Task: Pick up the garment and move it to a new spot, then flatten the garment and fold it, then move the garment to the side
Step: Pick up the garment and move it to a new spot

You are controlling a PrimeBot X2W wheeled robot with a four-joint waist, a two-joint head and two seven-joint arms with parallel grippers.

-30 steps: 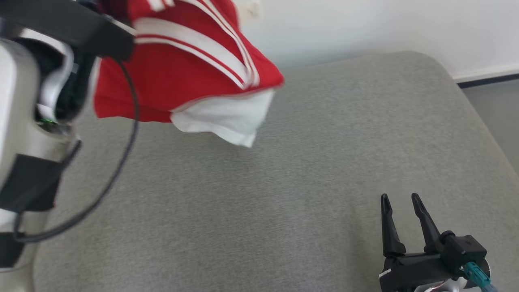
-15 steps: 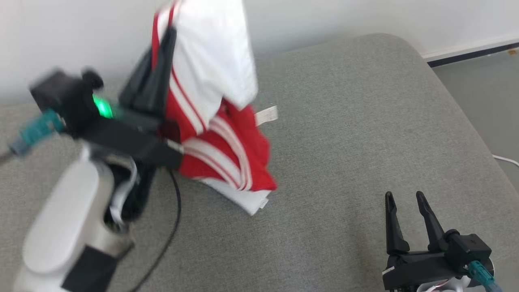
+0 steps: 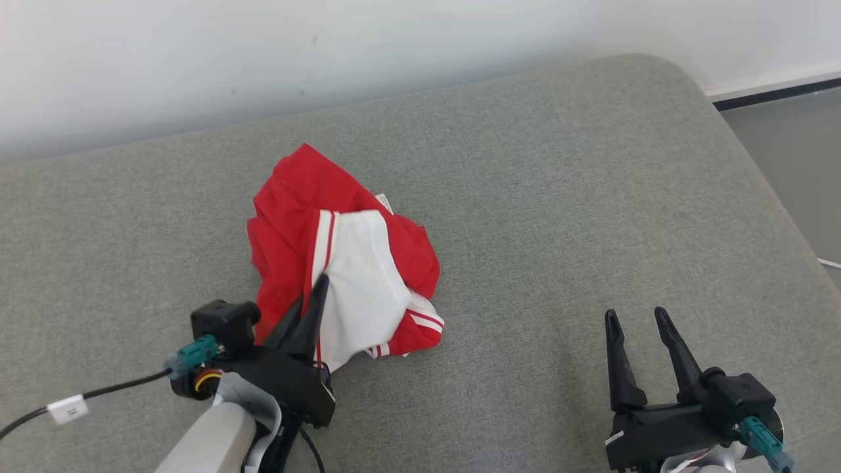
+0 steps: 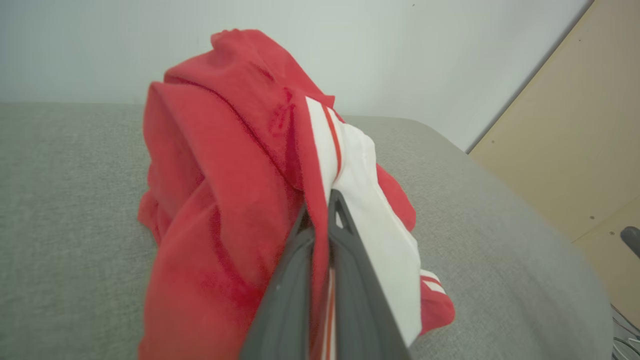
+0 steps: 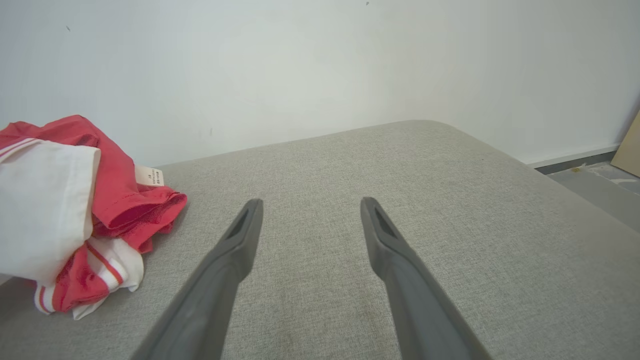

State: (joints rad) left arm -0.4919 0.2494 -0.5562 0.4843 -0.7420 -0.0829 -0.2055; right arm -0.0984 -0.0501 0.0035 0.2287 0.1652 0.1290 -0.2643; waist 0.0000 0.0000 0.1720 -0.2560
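The garment [image 3: 341,263] is red and white with striped trim. It lies crumpled in a heap on the grey cushioned surface [image 3: 558,197], left of centre in the head view. My left gripper [image 3: 314,295] is shut on a fold of the garment at the heap's near side. In the left wrist view the garment [image 4: 225,175] bunches around my left gripper [image 4: 322,210], with red cloth pinched between the dark fingers. My right gripper [image 3: 635,318] stands open over bare cushion at the lower right, well apart from the cloth. The right wrist view has the garment [image 5: 65,210] at its left edge and my right gripper [image 5: 310,205] empty.
A white wall [image 3: 328,52] runs along the cushion's far edge. The cushion's right edge drops to a grey floor [image 3: 801,171]. A black cable [image 3: 79,401] with a white tag trails from my left wrist. A tan panel [image 4: 575,150] stands at the right in the left wrist view.
My left arm has swung down from high at the left with the garment. The garment hung in the air before and now rests in a heap on the cushion. The right gripper has stayed put.
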